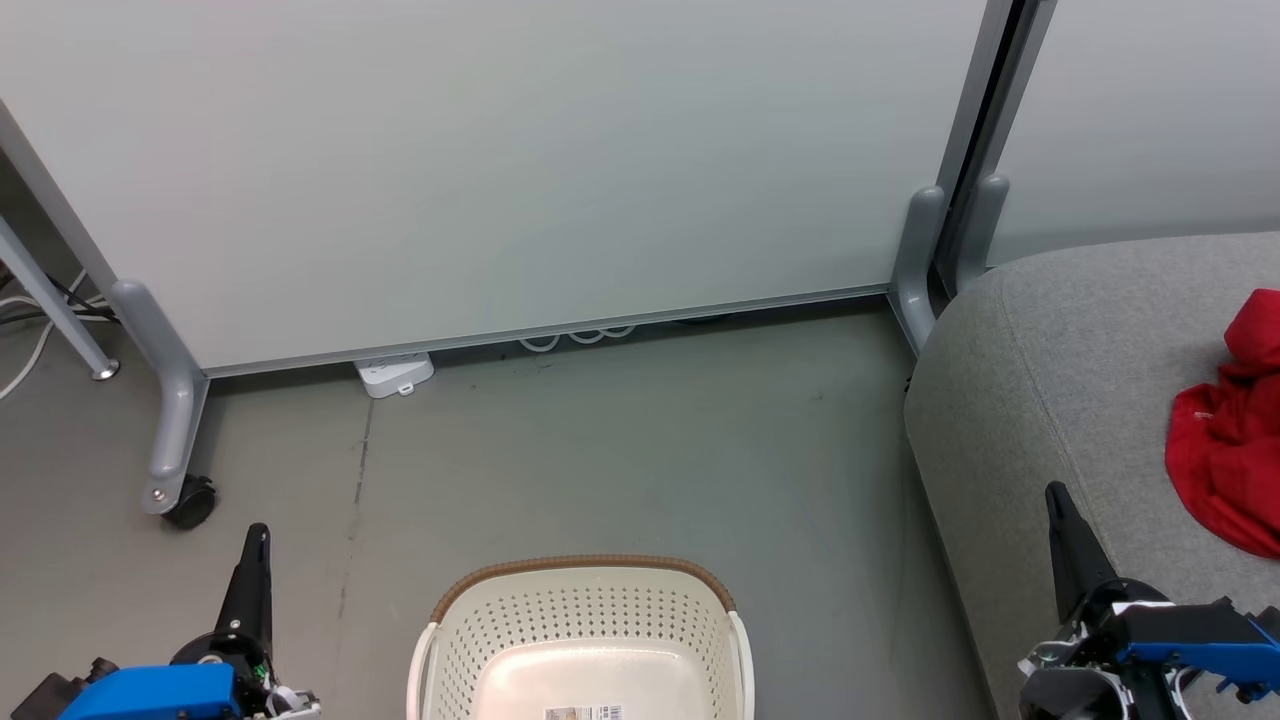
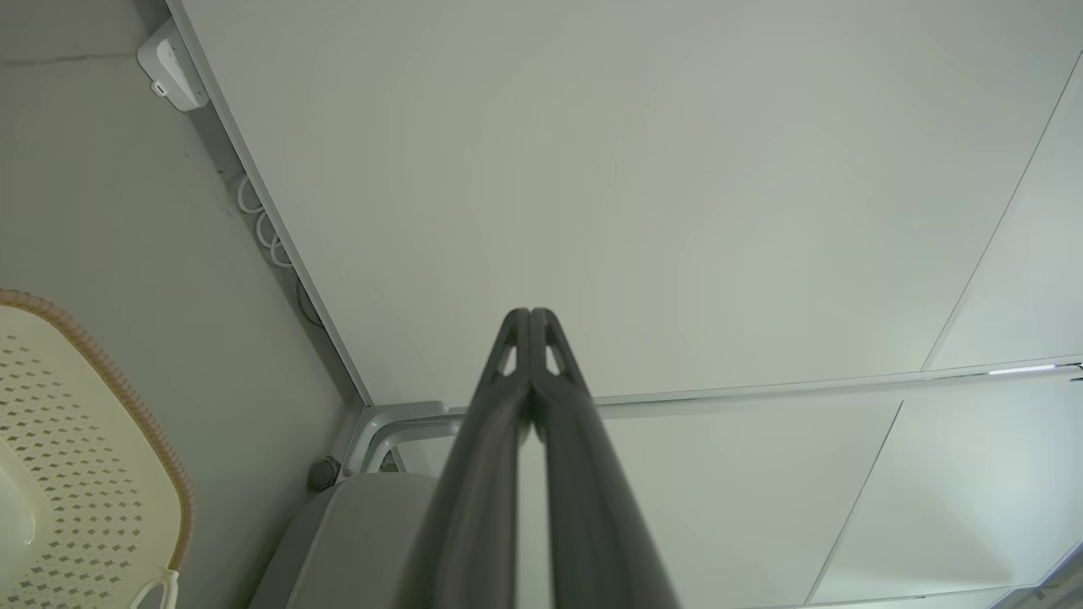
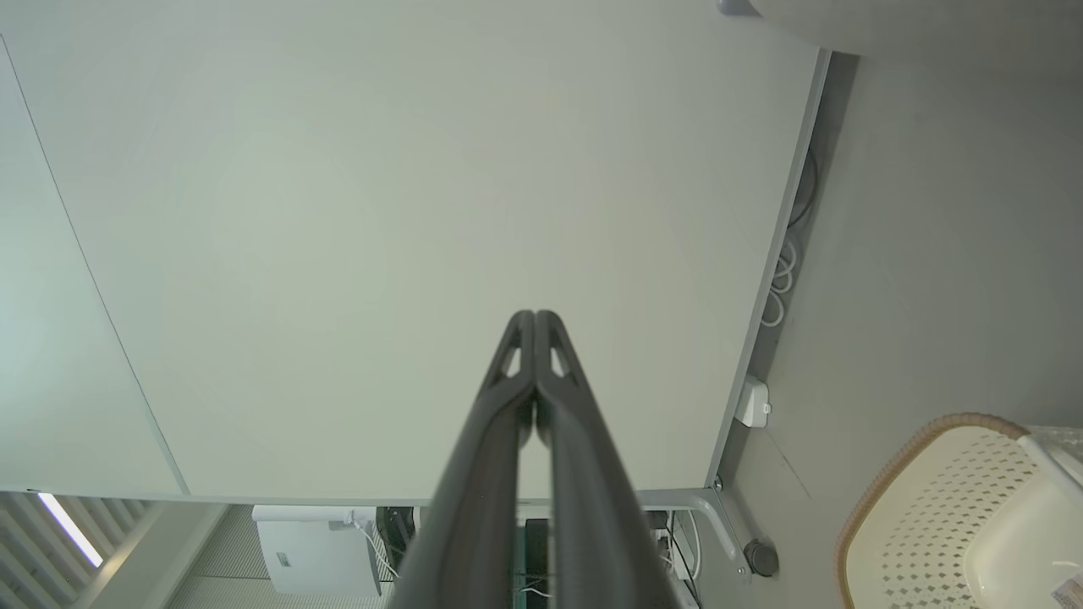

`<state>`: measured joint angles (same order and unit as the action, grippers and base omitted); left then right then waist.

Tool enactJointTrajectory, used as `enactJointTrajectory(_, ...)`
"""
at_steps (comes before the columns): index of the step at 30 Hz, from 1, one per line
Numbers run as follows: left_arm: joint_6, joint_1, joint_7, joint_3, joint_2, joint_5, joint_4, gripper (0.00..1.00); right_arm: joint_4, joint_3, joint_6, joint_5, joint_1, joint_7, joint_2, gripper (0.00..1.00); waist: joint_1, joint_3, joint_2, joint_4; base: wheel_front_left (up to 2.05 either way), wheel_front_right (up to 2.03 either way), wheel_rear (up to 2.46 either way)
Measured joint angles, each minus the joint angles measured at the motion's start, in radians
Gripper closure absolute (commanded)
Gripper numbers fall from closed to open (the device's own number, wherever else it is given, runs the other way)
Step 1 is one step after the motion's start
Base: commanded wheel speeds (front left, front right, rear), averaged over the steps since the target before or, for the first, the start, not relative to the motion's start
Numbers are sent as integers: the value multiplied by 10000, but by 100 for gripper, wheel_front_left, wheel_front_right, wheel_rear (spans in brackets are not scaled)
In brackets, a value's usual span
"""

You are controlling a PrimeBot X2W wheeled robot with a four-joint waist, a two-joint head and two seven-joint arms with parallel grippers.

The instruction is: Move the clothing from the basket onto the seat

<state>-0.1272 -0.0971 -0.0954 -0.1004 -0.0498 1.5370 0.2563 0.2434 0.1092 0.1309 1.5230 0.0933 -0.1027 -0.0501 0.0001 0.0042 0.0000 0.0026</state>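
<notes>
Right fingers near red clothing on seat

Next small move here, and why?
Probably tilt the head down slightly to check the basket: its near part is cut off, though the visible floor is bare. Red clothing already lies on the seat, and both the left claw and right claw are shut, empty.

The basket is sitting on the floor in front of the wall panel. The clothing is lying on the seat to its right.
</notes>
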Motion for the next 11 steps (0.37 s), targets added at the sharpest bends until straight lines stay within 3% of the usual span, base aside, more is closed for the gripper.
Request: enactJointTrajectory(11, -2, -49, -176, -123, 8, 690, -98, 100, 10, 42, 0, 811, 100, -98, 0, 100, 0, -10, 1, -24, 0, 0, 0)
